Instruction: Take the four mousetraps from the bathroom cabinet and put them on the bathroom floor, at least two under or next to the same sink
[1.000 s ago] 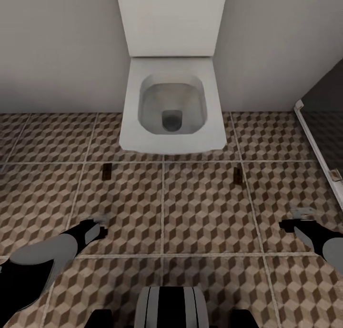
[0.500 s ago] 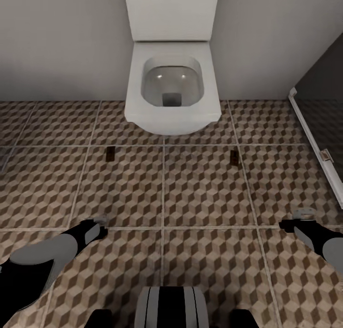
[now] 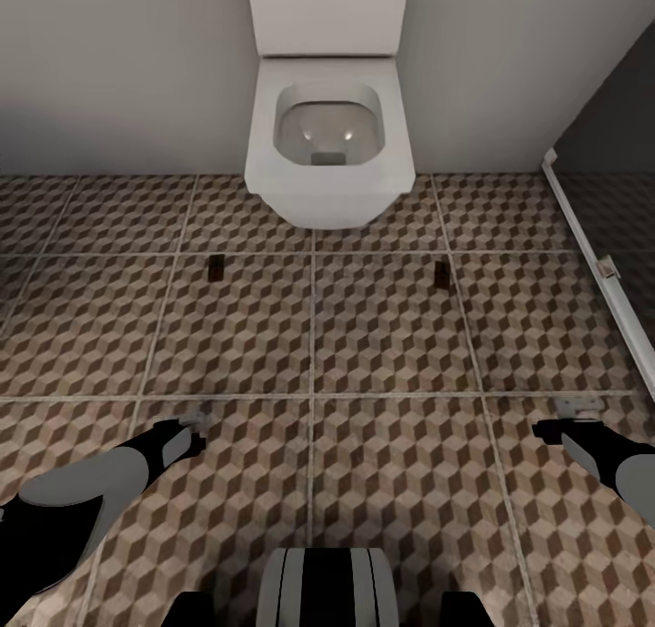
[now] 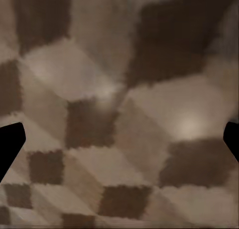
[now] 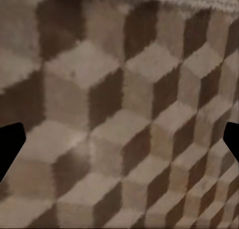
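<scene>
Mousetraps lying on bathroom floor (image 3: 382, 336), one (image 3: 216, 267) left of toilet (image 3: 328, 140), one (image 3: 442, 274) right, no sink nearby. Left gripper (image 3: 191, 431) and right gripper (image 3: 569, 419) hanging wide, empty.

Pretty flat, even light overall, no hard shadows, just a soft dark patch on the floor (image 3: 391, 336) around my base. Small glints in the bowl. Both wrist views are super blurry and blocky, tiles smeared, pale glare spots in the left one.
</scene>
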Controlling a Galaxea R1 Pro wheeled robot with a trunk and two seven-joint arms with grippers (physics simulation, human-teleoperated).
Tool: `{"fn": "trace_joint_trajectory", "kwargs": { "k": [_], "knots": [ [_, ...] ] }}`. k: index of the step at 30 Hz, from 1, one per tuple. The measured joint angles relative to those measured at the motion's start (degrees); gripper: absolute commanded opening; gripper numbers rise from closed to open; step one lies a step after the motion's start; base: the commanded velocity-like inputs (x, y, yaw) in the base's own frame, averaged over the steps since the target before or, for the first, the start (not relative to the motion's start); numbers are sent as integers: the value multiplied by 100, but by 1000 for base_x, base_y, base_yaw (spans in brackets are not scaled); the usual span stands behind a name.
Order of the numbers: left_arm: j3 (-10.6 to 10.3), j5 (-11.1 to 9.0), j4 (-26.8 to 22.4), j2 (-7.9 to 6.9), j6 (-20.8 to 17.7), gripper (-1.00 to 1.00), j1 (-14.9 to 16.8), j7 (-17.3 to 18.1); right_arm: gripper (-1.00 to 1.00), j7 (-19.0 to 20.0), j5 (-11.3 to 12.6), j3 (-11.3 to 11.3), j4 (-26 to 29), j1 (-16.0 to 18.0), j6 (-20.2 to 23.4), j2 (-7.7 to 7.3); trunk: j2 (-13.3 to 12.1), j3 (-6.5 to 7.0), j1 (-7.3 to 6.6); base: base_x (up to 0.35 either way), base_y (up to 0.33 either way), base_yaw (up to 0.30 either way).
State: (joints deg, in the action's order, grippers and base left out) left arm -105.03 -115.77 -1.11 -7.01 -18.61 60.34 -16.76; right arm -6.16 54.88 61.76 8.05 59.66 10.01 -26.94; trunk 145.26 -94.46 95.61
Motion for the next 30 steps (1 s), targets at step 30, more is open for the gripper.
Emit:
{"fn": "trace_joint_trajectory", "kwargs": {
  "k": [30],
  "knots": [
    [3,0,0,10,-1,100,0,-2,100,-18,-4,0,-3,-6,-6,4,0,0,-1,-14,0,0]
  ]
}}
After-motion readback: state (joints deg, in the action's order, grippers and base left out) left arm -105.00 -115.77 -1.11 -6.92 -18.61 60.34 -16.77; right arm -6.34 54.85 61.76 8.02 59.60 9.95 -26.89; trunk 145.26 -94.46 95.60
